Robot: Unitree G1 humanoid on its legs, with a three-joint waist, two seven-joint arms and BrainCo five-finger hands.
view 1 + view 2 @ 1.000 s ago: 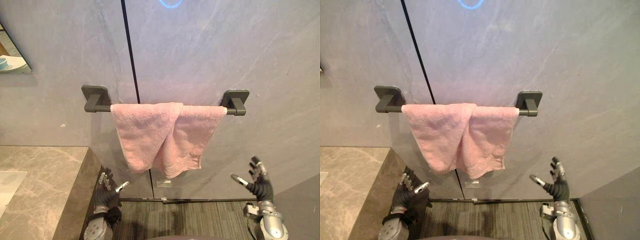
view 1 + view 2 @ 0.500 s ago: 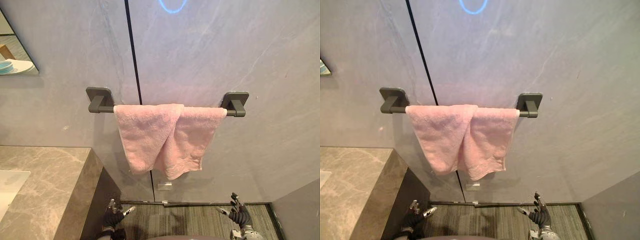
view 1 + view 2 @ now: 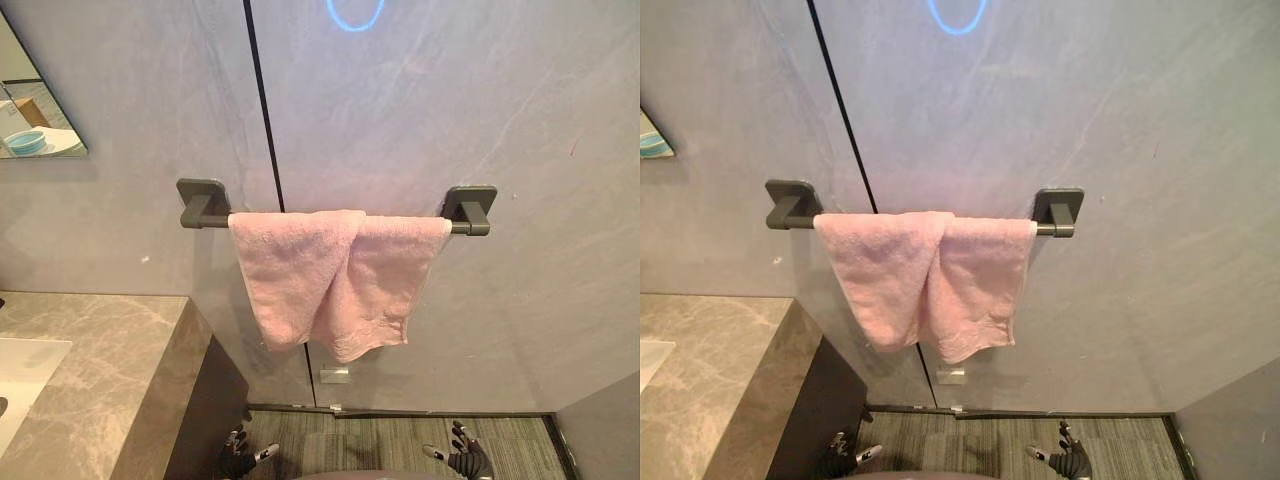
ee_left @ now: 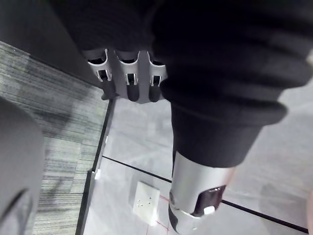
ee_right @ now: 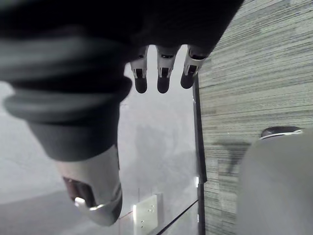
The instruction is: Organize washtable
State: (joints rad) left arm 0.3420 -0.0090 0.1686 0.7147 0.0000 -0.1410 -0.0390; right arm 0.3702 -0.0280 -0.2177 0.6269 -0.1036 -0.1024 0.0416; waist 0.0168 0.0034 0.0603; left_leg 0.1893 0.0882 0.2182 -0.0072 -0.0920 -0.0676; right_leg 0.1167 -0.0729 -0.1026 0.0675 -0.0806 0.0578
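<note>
A pink towel [image 3: 335, 285] hangs bunched over a dark towel bar [image 3: 460, 226] on the grey wall, its two halves overlapping unevenly. The marble washtable [image 3: 110, 370] stands at the lower left, with the corner of a white sink [image 3: 20, 375] set in it. My left hand [image 3: 240, 463] and right hand [image 3: 466, 464] are low at the bottom edge, over the striped floor and far below the towel. In the wrist views the left hand's fingers [image 4: 128, 81] and the right hand's fingers [image 5: 161, 73] are straight and hold nothing.
A mirror [image 3: 35, 125] hangs on the wall at the upper left, reflecting a blue dish. A small white wall plate [image 3: 335, 375] sits below the towel near the floor. A dark vertical seam [image 3: 262, 100] runs down the wall.
Both hands have dropped from about the towel's lower edge to the bottom of the view. The camera has shifted slightly, so more of the mirror and sink shows. The towel has not moved.
</note>
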